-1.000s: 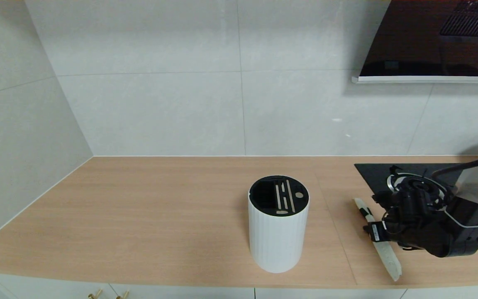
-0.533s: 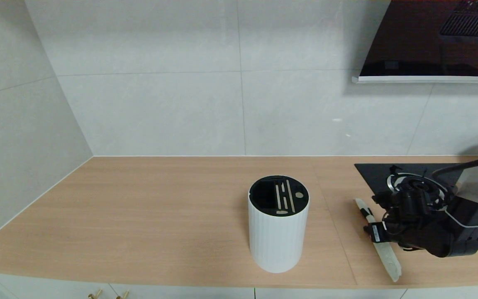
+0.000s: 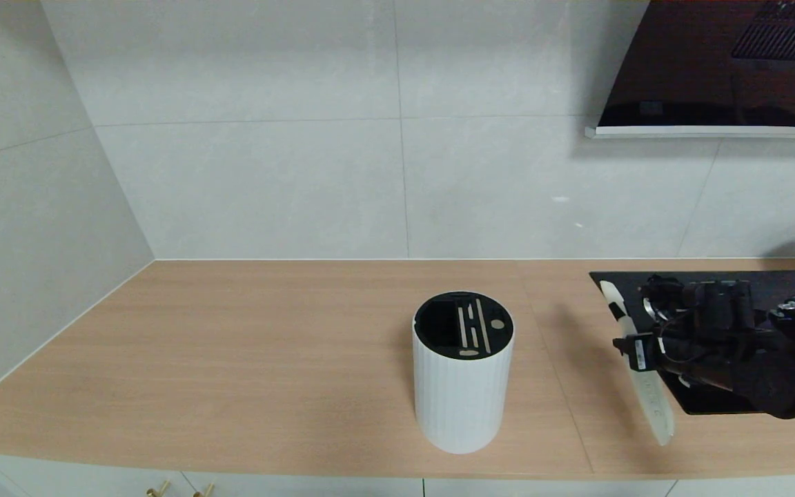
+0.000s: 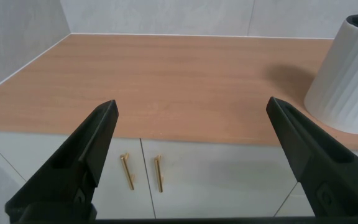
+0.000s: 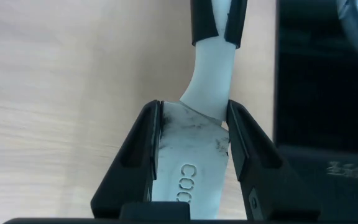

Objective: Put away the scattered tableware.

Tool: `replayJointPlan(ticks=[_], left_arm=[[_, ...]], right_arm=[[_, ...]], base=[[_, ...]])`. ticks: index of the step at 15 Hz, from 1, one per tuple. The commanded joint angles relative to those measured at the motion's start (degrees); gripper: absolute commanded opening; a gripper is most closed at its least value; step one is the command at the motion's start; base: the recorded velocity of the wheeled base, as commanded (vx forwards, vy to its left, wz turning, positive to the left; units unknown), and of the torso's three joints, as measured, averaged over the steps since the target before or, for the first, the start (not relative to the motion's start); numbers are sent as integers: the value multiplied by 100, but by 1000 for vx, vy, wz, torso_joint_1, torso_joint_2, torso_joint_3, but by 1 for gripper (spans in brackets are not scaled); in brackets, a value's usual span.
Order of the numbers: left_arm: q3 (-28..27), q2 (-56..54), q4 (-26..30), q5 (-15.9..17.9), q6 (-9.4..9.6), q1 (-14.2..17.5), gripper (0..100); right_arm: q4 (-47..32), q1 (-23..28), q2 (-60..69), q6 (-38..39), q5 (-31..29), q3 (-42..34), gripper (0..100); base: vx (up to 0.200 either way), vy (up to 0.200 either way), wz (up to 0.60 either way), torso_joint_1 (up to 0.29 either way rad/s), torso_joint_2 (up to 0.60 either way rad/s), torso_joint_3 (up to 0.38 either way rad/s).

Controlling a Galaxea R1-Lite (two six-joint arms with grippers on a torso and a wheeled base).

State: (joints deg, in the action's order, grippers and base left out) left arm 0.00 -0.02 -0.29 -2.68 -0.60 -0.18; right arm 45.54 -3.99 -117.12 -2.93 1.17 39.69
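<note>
Starting with the head view: right gripper (image 3: 639, 352) sits at right of frame, clamped on a white knife (image 3: 654, 407). The jaws pinch it about where blade meets handle. Handle end points to the upper part of the frame, blade tip slants toward the lower right. The knife looks lifted off the wooden counter (image 3: 266, 359), since its shadow falls apart from it. A white ribbed knife holder (image 3: 463, 393) stands upright at centre frame, well apart from the knife, its black top cut with slots. A black hob (image 3: 711, 404) lies behind the gripper at the right edge. A dark range hood (image 3: 729, 69) is at upper right on the tiled wall.

Left wrist view: left gripper (image 4: 191, 109) is spread wide with nothing between its fingers (image 4: 92, 155). It hangs out past the counter (image 4: 185, 81) front edge. The holder (image 4: 347, 81) stands near that edge. White cabinet doors below carry two gold handles (image 4: 127, 172).

Right wrist view: right gripper (image 5: 194, 134) is closed tight, both fingers (image 5: 145, 149) pressed on the edges of the knife (image 5: 194, 174). The blade narrows to a white neck running into a black-banded handle (image 5: 219, 22). Counter (image 5: 73, 93) is on one side beneath, hob (image 5: 325, 74) on the other.
</note>
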Motion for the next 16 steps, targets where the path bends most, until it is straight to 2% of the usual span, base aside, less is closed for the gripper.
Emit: replayJointPlan(ticks=[1, 4, 5, 6, 7, 8, 9, 10, 13, 15, 16], left_arm=[[0, 2, 3, -4, -2, 1, 100], [-88, 2, -67, 22, 95, 1, 100], [-554, 2, -6, 57, 156, 1, 100], [-1134, 117, 267, 312, 165, -26, 100], [-1758, 486, 759, 804, 165, -105, 100], [-2224, 890, 1154, 1235, 165, -114, 100], [-2566, 1312, 1312, 1525, 156, -114, 100], [-3094, 2094, 1295, 1815, 148, -114, 100], [-4078, 3799, 1128, 1885, 165, -122, 100], [-4395, 4705, 662, 1929, 148, -272, 100], [-4509, 5293, 161, 1929, 86, -483, 100]], right_arm=[[7, -199, 593, 3, -3, -155, 0], [7, -384, 1024, 11, -12, -260, 0], [-2, -410, 1200, 20, -12, -295, 0], [42, -410, 1349, 20, 32, -322, 0], [51, -410, 1499, 11, 94, -313, 0], [51, -410, 1613, 11, 217, -278, 0], [51, -410, 1674, 3, 375, -225, 0], [42, -410, 1762, 3, 525, -84, 0], [-204, -489, 1771, 3, 507, 548, 0], [-591, -603, 1771, 3, 525, 997, 0], [-775, -726, 1736, 11, 516, 1304, 0]], base=[[0, 0, 0, 0, 0, 0], [0, 0, 0, 0, 0, 0], [0, 0, 0, 0, 0, 0], [0, 0, 0, 0, 0, 0], [0, 0, 0, 0, 0, 0], [0, 0, 0, 0, 0, 0], [0, 0, 0, 0, 0, 0], [0, 0, 0, 0, 0, 0], [0, 0, 0, 0, 0, 0], [0, 0, 0, 0, 0, 0], [0, 0, 0, 0, 0, 0]])
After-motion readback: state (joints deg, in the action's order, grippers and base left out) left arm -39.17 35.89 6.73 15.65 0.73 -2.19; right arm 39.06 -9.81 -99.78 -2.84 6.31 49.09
